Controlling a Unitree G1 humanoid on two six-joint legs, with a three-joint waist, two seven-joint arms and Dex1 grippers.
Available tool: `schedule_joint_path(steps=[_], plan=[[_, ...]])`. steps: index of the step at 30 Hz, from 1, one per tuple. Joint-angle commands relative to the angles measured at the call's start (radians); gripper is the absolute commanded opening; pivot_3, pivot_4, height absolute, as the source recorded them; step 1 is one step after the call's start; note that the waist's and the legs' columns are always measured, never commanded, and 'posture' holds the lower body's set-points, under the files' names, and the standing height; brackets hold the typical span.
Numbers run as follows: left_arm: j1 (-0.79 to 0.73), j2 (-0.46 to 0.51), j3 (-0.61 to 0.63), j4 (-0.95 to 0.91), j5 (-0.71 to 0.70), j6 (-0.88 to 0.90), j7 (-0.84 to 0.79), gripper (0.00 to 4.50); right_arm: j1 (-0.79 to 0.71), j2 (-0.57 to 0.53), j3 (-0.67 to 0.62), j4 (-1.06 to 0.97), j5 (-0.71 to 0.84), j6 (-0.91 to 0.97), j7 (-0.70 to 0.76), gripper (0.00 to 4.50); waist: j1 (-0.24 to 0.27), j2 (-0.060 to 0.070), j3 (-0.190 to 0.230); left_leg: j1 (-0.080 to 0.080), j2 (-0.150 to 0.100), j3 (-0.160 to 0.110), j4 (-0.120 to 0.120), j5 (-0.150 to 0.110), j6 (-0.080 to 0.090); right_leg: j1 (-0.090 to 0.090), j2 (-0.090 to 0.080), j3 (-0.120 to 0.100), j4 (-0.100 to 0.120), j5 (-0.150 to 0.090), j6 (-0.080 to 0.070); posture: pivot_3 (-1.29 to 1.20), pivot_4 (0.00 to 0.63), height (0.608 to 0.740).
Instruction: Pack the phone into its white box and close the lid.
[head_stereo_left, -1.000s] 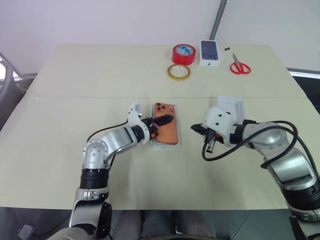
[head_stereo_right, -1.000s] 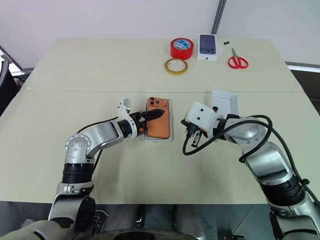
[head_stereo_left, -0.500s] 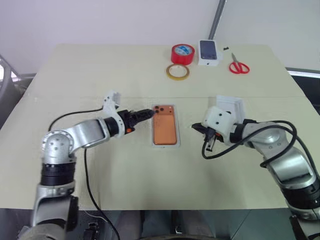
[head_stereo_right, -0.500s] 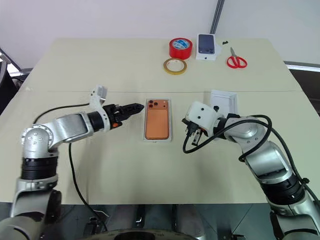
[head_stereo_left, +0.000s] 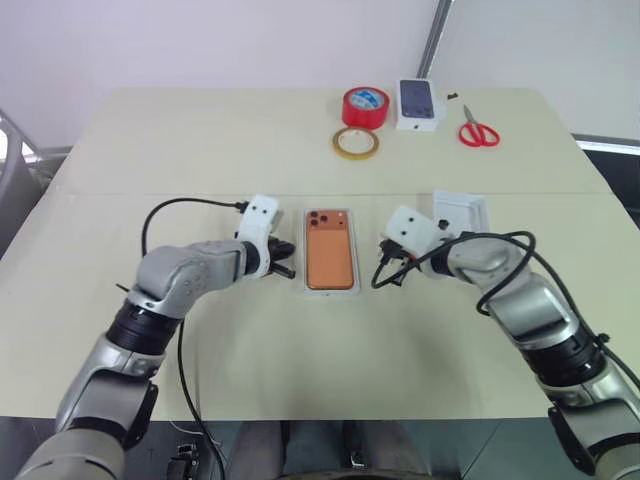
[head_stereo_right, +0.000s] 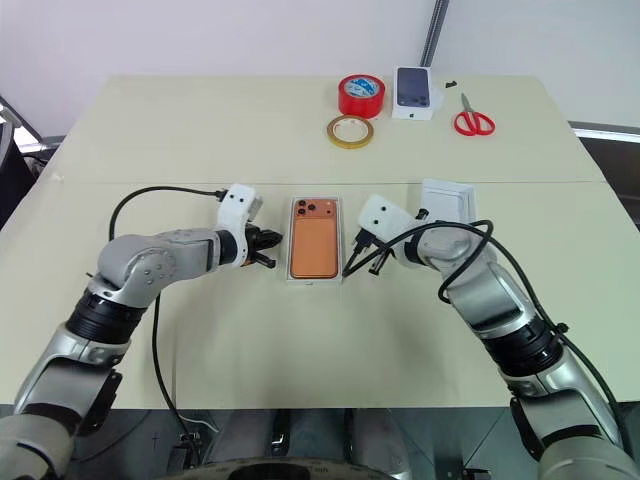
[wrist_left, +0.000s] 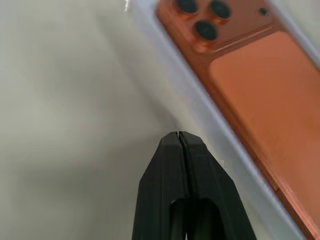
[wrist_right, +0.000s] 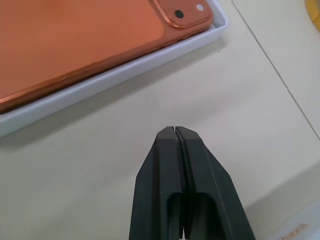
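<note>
Lying camera-side up in the white box (head_stereo_left: 330, 288), the phone (head_stereo_left: 330, 255) has its long axis running away from the robot. Both grippers are pressed shut and empty, left (head_stereo_left: 289, 259) and right (head_stereo_left: 383, 258) flanking the box; the lid (head_stereo_left: 461, 213) sits nearer the right arm.

a red roll of tape (head_stereo_left: 367, 106), a yellow ring of tape (head_stereo_left: 357, 143), a small white box with a dark phone picture (head_stereo_left: 419, 104) and red scissors (head_stereo_left: 479, 133) sit far beyond both jaws on the beige table (head_stereo_left: 200, 150).
</note>
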Motion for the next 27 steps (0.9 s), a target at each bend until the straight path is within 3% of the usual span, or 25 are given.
schedule_joint_path(steps=[1, 10, 19, 27], plan=[[-0.029, -0.018, -0.045, 0.014, 0.114, -0.028, -0.084, 0.07, -0.035, 0.035, 0.037, 0.005, -0.023, -0.010, -0.012, 0.00, 0.001, 0.000, 0.000, 0.000, 0.000, 0.000, 0.000, 0.000, 0.000, 0.000, 0.000, 0.000, 0.000, 0.000, 0.000, 0.00, 0.150, 0.740], [-0.087, -0.146, -0.088, 0.030, 0.201, 0.020, -0.276, 0.07, -0.021, 0.061, 0.065, -0.029, -0.041, 0.006, -0.006, 0.00, 0.010, 0.000, 0.000, -0.001, -0.001, 0.000, 0.001, 0.001, 0.002, 0.000, -0.002, 0.000, 0.001, 0.000, 0.000, 0.00, 0.150, 0.740], [-0.136, -0.364, -0.162, 0.039, 0.226, 0.122, -0.394, 0.07, 0.185, -0.131, -0.072, -0.263, -0.008, 0.112, 0.045, 0.00, 0.031, 0.000, 0.000, -0.003, -0.004, -0.002, 0.002, 0.001, 0.005, 0.000, -0.004, -0.001, 0.000, 0.000, 0.000, 0.00, 0.150, 0.740], [-0.151, -0.485, -0.239, 0.101, 0.306, 0.124, -0.458, 0.07, 0.432, -0.261, -0.278, -0.414, 0.044, 0.172, 0.083, 0.00, 0.026, 0.002, -0.001, -0.002, -0.004, -0.002, 0.002, 0.001, 0.005, 0.001, -0.003, -0.001, 0.001, 0.000, 0.000, 0.00, 0.150, 0.740]])
